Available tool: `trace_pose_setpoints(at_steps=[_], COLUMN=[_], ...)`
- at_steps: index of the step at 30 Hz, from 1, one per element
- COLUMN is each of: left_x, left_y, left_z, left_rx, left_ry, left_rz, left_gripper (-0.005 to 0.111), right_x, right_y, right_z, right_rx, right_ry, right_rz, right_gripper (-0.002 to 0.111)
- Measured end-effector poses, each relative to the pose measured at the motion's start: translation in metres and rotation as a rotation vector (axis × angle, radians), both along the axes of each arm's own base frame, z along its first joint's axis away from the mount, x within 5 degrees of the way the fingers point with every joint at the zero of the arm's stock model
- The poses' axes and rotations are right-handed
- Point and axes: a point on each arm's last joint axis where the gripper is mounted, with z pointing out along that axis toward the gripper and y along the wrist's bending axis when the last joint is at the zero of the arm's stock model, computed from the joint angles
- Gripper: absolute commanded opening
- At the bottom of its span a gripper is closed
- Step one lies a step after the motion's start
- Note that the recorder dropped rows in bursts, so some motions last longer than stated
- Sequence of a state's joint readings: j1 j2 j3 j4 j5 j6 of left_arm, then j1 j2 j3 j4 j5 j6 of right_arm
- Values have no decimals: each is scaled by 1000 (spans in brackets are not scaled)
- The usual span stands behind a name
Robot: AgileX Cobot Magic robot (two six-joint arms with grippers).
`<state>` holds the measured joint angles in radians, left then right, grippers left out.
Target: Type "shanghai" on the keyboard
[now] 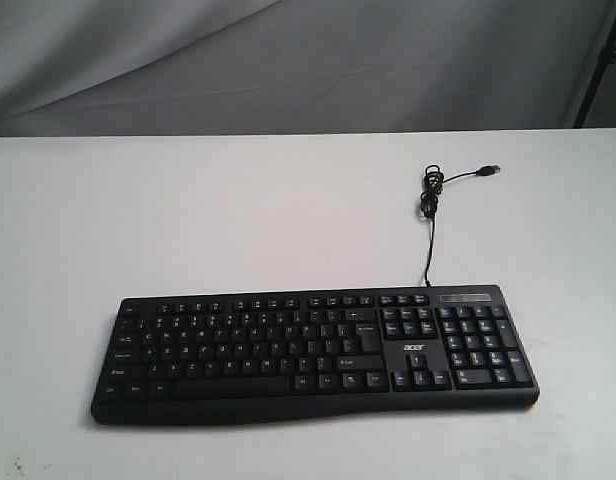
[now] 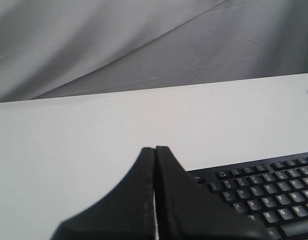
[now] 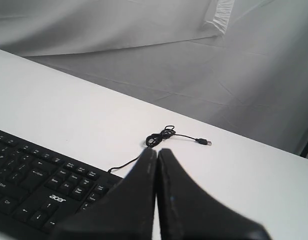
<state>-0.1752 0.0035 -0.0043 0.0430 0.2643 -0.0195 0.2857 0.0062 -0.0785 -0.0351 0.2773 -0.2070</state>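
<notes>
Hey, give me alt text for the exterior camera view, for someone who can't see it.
A wide black keyboard lies flat on a white table, close to the camera, number pad on the right. Its thin cable runs away, partly bundled, to an unplugged USB plug. Grey cloth hangs behind.

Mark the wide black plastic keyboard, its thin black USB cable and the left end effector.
Wide black plastic keyboard [image 1: 313,345]: exterior view, middle key rows.
Thin black USB cable [image 1: 428,203]: exterior view, coiled part.
Left end effector [image 2: 155,148]: left wrist view, closed fingertips.
</notes>
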Motion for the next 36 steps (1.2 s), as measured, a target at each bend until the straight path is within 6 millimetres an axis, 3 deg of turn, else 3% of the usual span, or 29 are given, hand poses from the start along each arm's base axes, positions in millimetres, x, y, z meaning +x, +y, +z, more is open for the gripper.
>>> trace_pose_setpoints(at_steps=[2, 3, 7, 9, 12, 15, 17, 20, 22, 27, 36], left_x=[0, 0, 0, 0, 0, 0, 0, 0, 0, 0, 0], left_y=[0, 0, 0, 0, 0, 0, 0, 0, 0, 0, 0], left_z=[0, 0, 0, 0, 0, 0, 0, 0, 0, 0, 0], left_rx=[0, 0, 0, 0, 0, 0, 0, 0, 0, 0, 0], left_ry=[0, 0, 0, 0, 0, 0, 0, 0, 0, 0, 0], left_rz=[0, 0, 0, 0, 0, 0, 0, 0, 0, 0, 0], left_gripper=[0, 0, 0, 0, 0, 0, 0, 0, 0, 0, 0], right_x=[-3, -4, 7, 21, 60, 76, 81, 78, 78, 107, 152], right_y=[-1, -1, 3, 7, 20, 42, 68, 122, 151, 218, 285], right_z=[15, 32, 70, 82, 94, 84, 79, 70, 59, 47, 22], right_rx=[11, 18, 29, 27, 6, -26, -36, 69, 49, -19, -132], right_ry=[-37, -62, -48, 1, 102, 173, 177, 195, 273, 465, 497], right_rz=[0, 0, 2, 4, 16, 135, 273, 504, 590, 605, 616], right_gripper=[0, 0, 0, 0, 0, 0, 0, 0, 0, 0, 0])
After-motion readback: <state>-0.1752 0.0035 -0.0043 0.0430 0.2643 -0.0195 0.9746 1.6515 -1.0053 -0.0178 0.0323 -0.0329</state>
